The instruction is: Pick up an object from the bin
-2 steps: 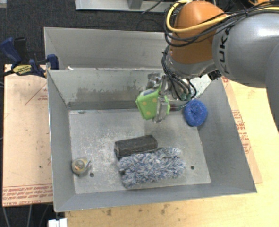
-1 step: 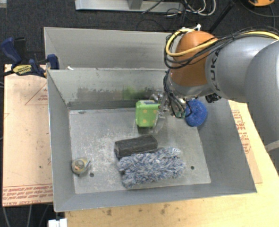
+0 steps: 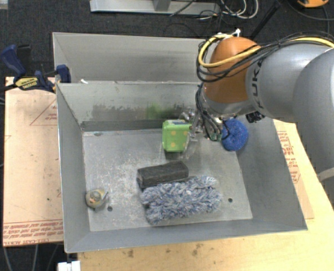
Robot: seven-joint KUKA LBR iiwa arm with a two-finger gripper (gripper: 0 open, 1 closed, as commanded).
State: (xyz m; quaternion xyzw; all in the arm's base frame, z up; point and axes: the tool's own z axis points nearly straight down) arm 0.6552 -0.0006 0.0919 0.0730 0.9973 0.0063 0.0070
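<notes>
My gripper (image 3: 202,126) hangs low near the back of the bin, just right of the middle, partly hidden under the arm's orange cover. A light green cube (image 3: 175,135) with orange-yellow dots lies right against its left side. A blue ball (image 3: 235,136) rests just to its right, close to the bin's right wall. Nothing shows as held.
A dark grey rectangular block (image 3: 162,175) lies in front of the cube. A blue-grey knitted cloth (image 3: 181,200) sits directly before the block. A small round brownish thing (image 3: 96,197) lies at the front left. The arm covers the bin's back right corner.
</notes>
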